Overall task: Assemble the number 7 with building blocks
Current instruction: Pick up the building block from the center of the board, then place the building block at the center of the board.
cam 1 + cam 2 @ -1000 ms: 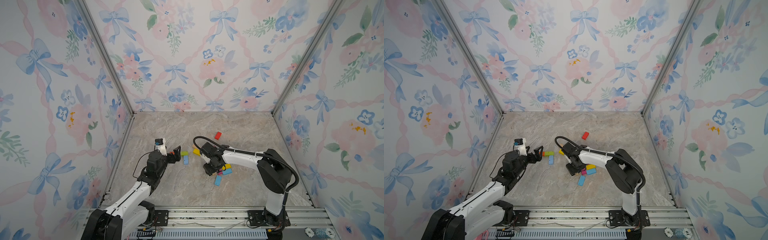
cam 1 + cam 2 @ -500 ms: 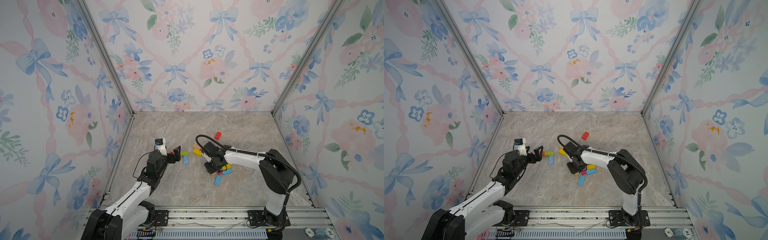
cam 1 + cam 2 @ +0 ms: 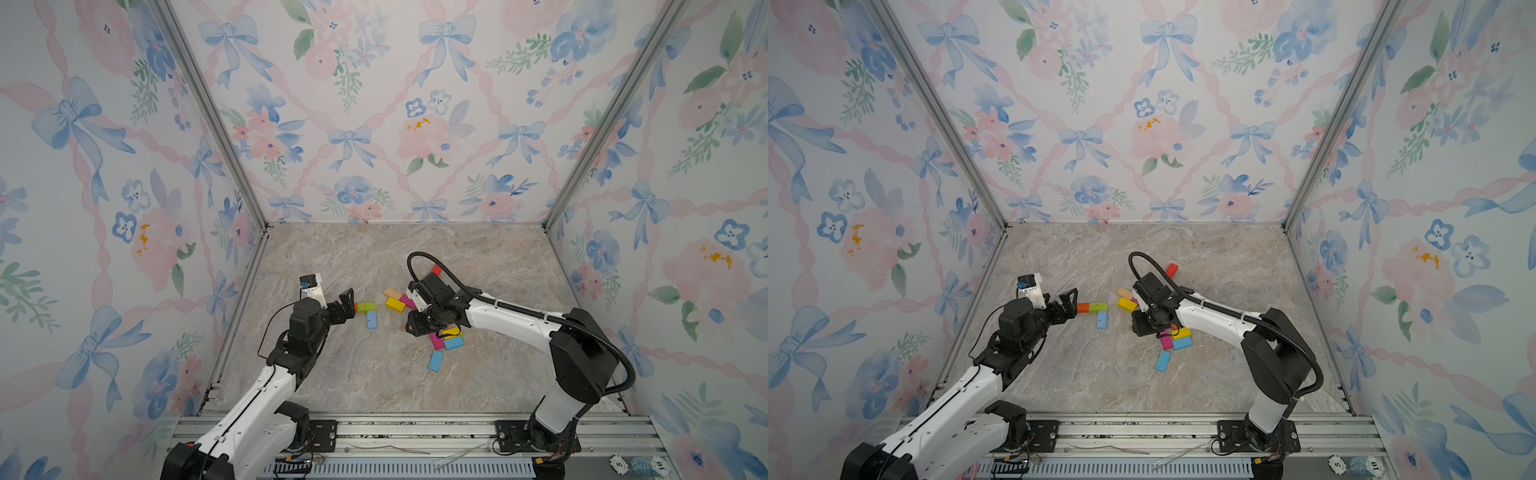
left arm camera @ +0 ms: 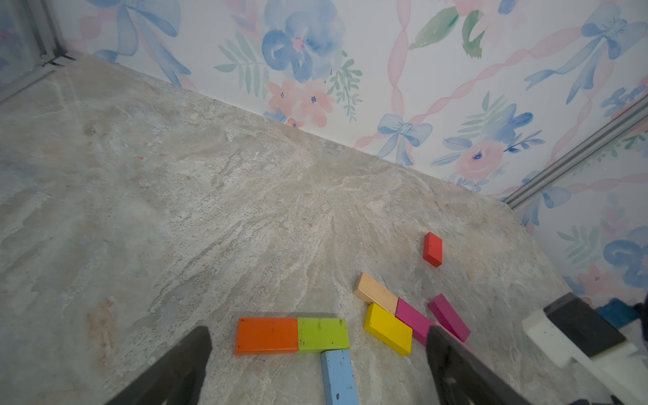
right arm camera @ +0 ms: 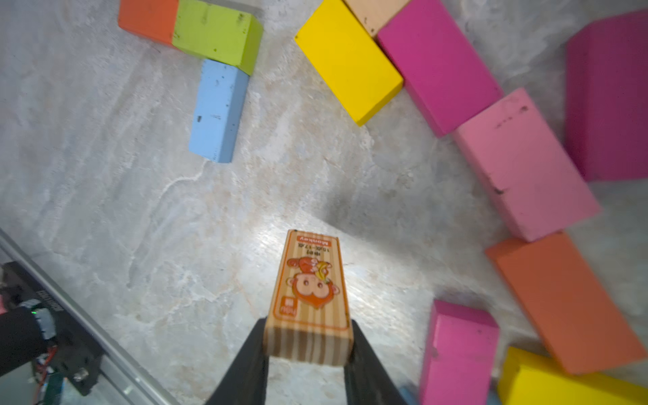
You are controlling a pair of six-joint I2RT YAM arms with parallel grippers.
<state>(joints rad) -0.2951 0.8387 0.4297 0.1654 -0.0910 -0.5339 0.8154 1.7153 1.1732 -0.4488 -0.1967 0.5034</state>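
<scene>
Right tool (image 5: 306, 329): clamped on striped-grain wood block (image 5: 310, 291); monkey print, right wrist view only.
Left tool (image 4: 319, 333): jaws apart.

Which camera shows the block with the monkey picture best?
The right wrist view: the monkey block sits close up in the middle, picture clear, held by the fingers of the right gripper. In both top views the right arm hides it. The left wrist view does not show it.

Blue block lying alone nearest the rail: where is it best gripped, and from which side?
Probably from straight above, across the two long sides of the lone blue block at mid-length: it lies flat, with both long sides free.
</scene>
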